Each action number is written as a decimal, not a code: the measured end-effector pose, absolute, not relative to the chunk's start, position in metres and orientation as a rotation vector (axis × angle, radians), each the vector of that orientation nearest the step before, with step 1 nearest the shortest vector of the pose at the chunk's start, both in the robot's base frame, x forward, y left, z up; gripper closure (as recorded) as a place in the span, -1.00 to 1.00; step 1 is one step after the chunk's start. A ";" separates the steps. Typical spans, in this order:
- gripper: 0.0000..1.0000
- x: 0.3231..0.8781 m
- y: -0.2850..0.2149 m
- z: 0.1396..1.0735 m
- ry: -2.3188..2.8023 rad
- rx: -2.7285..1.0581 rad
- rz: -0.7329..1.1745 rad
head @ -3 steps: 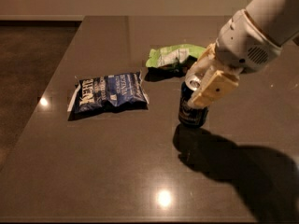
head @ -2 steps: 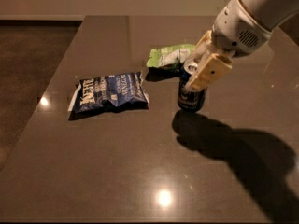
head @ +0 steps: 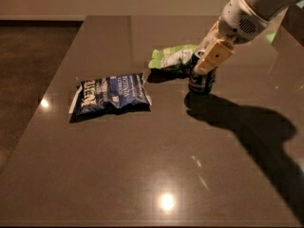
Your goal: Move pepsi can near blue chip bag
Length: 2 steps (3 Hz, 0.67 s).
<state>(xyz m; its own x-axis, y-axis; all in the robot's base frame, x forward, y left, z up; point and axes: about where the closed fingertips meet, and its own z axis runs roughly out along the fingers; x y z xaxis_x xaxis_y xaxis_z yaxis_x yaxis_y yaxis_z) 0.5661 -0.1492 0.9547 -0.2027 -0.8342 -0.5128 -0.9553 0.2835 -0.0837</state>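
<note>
The pepsi can is held upright just above the dark table, right of centre, just in front of the light-green chip bag. My gripper comes down from the upper right and is shut on the can's top; a tan finger covers its upper side. The blue chip bag lies flat to the left of the can, about a can's height away from it.
A light-green chip bag lies just behind and left of the can. My white arm reaches in from the upper right and casts a wide shadow over the table's right side. The table's left edge borders the dark floor.
My gripper has carried the pepsi can away from the camera and slightly right, closer to the light-green bag. Both chip bags have stayed in place.
</note>
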 end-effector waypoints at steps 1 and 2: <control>0.65 0.591 -0.165 0.945 2.145 -1.558 0.319; 0.19 0.607 -0.176 0.939 2.173 -1.522 0.305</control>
